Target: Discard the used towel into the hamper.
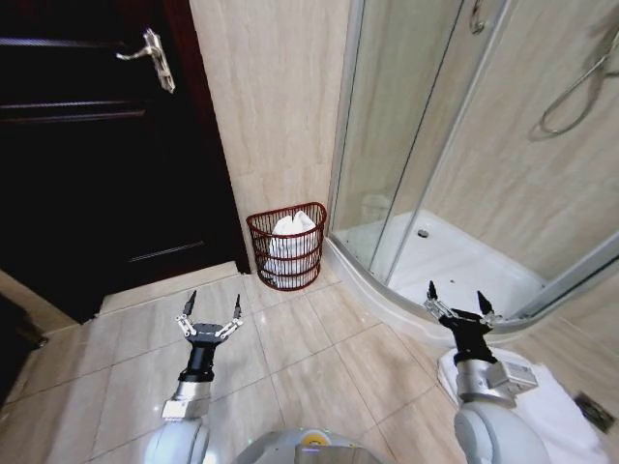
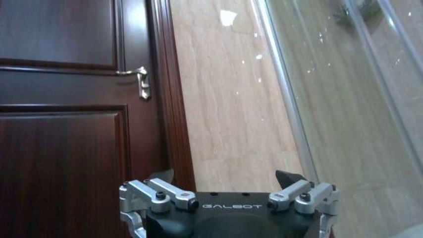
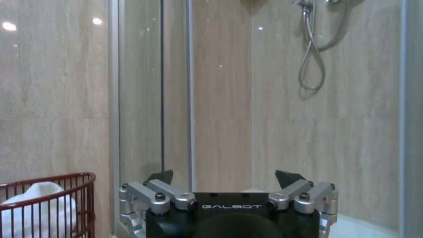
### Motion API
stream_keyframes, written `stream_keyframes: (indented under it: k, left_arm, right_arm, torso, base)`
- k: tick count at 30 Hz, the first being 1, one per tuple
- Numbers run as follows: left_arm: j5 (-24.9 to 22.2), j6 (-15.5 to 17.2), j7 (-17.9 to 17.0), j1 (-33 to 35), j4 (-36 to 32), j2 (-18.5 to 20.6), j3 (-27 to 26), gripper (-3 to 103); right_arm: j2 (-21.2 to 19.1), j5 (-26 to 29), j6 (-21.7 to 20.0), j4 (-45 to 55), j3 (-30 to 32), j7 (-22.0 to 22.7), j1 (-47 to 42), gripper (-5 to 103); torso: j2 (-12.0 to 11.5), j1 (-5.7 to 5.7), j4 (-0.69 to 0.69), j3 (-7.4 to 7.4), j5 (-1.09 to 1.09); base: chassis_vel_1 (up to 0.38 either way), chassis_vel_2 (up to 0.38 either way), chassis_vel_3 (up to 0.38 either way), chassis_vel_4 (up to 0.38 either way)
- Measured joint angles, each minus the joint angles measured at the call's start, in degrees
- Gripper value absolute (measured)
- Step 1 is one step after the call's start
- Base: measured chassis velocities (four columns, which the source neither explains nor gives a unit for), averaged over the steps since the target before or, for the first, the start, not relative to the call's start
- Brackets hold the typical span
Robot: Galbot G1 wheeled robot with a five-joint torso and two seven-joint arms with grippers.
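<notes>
**Towel in the hamper, both grippers empty**

At the far left stands a dark wooden door with a silver lever handle, shut against the tiled floor. In front of it, low over the floor tiles, the left gripper is held out with its fingers spread wide apart and nothing between them; from its own wrist it faces the door edge and the beige wall panel.

Further along, in the corner where that beige wall meets the shower enclosure, sits the hamper, a round red-brown wire basket standing upright on the floor. A white towel is bundled inside it, its top rising just above the rim. The hamper lies well ahead of both grippers, between them and nearer the left one, touching neither.

To the right, the curved glass shower enclosure rises over a white tray. The right gripper hangs in front of the tray's curb, fingers likewise splayed open and empty. Below its arm, white cloth lies on the floor.
</notes>
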Motion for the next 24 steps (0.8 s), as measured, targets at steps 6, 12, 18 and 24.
stream_keyframes:
  k: [6, 12, 18, 24]
  left_arm:
    - [-0.2, 0.0, 0.1, 0.0, -0.2, 0.1, 0.0, 100]
    - [-0.4, -0.7, 0.1, 0.6, -0.3, 0.3, -0.1, 100]
    - [-0.4, -1.3, 0.1, 0.7, 0.2, 0.2, -0.1, 100]
    - [-0.3, -1.8, 0.1, 1.0, 0.6, 0.0, 0.2, 100]
  right_arm:
    - [0.0, -0.1, 3.9, -1.6, 0.4, 0.0, 0.0, 100]
    - [-0.1, 1.5, 4.7, -1.7, 2.7, 0.4, -0.5, 100]
    - [-0.1, 2.0, 5.6, -2.3, 3.9, 1.0, -2.1, 100]
    - [0.4, 2.1, 7.9, -3.2, 3.8, 1.0, -3.6, 100]
  torso:
    - [0.1, -0.01, 0.00, 0.06, 0.02]
    - [0.1, 0.00, 0.00, 0.13, 0.01]
    - [0.2, 0.00, 0.00, 0.16, 0.00]
    - [0.2, 0.00, 0.00, 0.18, 0.01]
  base:
    - [0.061, -0.131, -0.059, 0.105]
    - [0.000, 0.000, 0.000, 0.000]
    - [0.000, 0.000, 0.000, 0.000]
    - [0.000, 0.000, 0.000, 0.000]
